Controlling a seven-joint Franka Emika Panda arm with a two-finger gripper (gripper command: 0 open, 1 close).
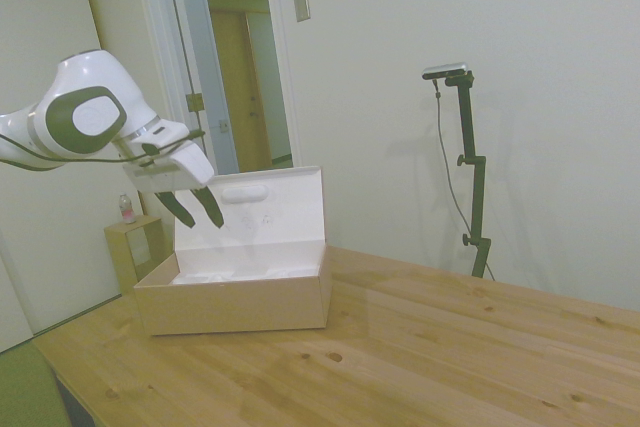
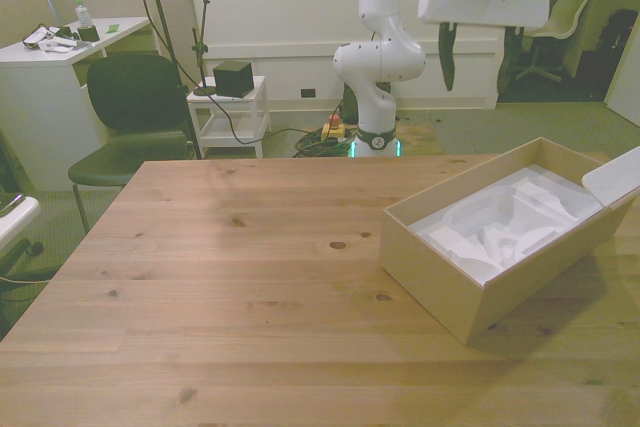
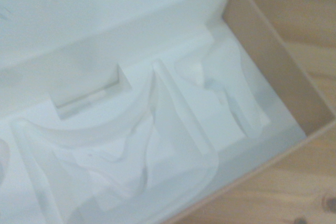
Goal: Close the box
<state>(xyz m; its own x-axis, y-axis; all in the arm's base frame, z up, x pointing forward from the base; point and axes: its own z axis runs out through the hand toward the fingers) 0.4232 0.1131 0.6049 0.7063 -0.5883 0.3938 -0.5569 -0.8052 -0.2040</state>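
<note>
Side view, gripper (image 1: 193,209): hanging in the air above the box's near end, fingers parted, grasping nothing.
Side view, box (image 1: 240,302): sitting on the wooden table (image 1: 450,347) with its lid (image 1: 262,209) standing upright, white inside facing out.
Front view, box (image 2: 470,287): lying at the front view's right, showing white moulded padding (image 2: 500,232).
Wrist view, padding (image 3: 157,145): filling the box, blurred.

One box (image 2: 470,282), one hinged lid (image 1: 262,209), one gripper (image 1: 192,209) with two fingers (image 1: 179,209), one wooden table (image 2: 220,287), one dark chair (image 2: 135,112), one white desk (image 2: 40,67), one white shelf cart (image 2: 232,112)
</note>
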